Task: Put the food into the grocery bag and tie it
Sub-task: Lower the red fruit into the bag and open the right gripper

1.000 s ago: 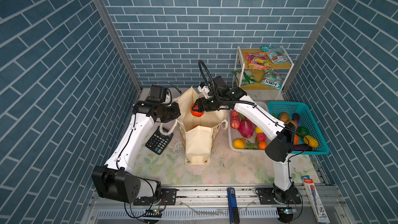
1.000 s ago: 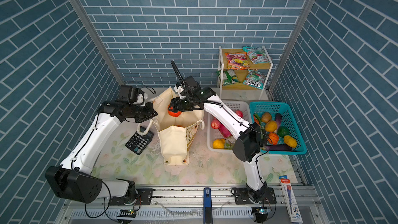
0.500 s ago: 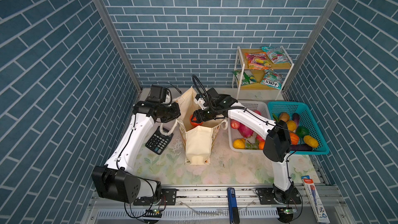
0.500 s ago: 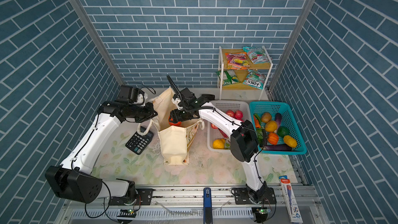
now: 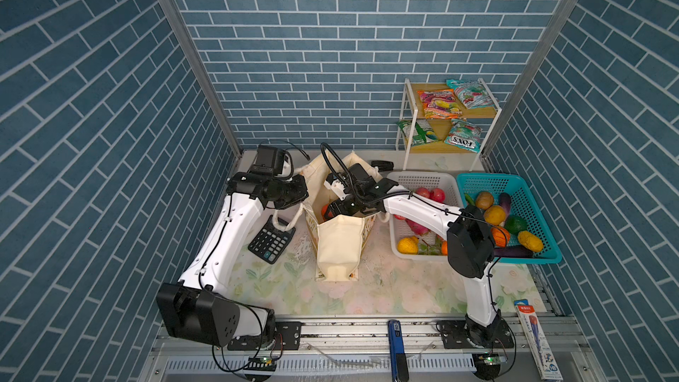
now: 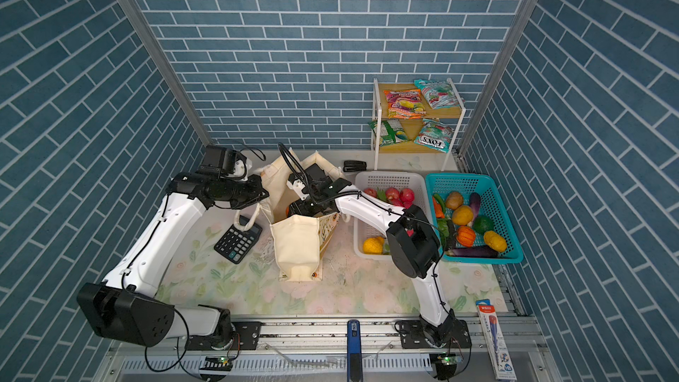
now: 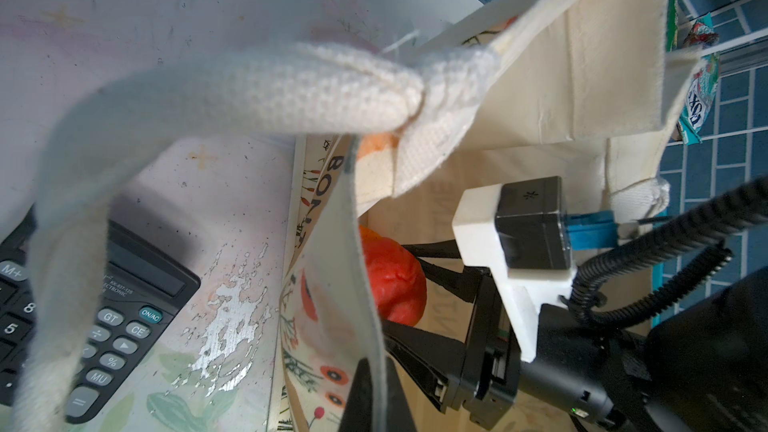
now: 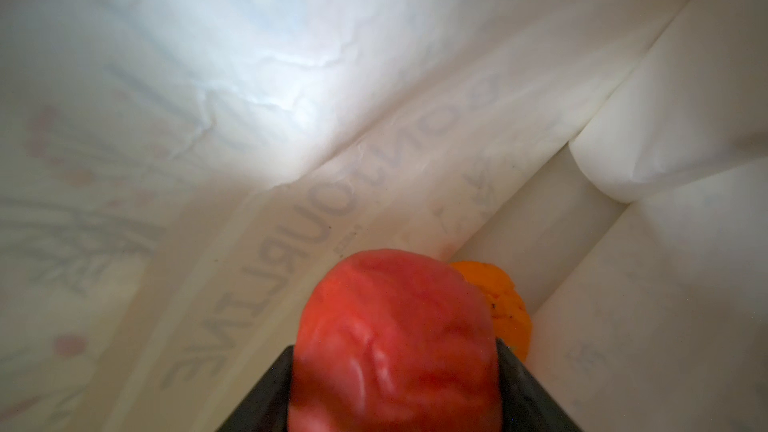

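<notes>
The cream grocery bag stands open mid-table. My left gripper is shut on its left rim, pinching the printed wall; a rope handle loops across that view. My right gripper reaches down into the bag's mouth, shut on a red-orange fruit. An orange fruit lies deeper in the bag. More fruit, including a dragon fruit, lies in the white basket. Snack packets sit on the shelf.
A teal basket of vegetables stands right of the white basket. A black calculator lies left of the bag, under the left arm. A small black object sits behind the bag. A pen box lies at the front right.
My right gripper has carried the red-orange fruit from above the bag's mouth down into the bag. The left gripper has kept its hold on the rim.
</notes>
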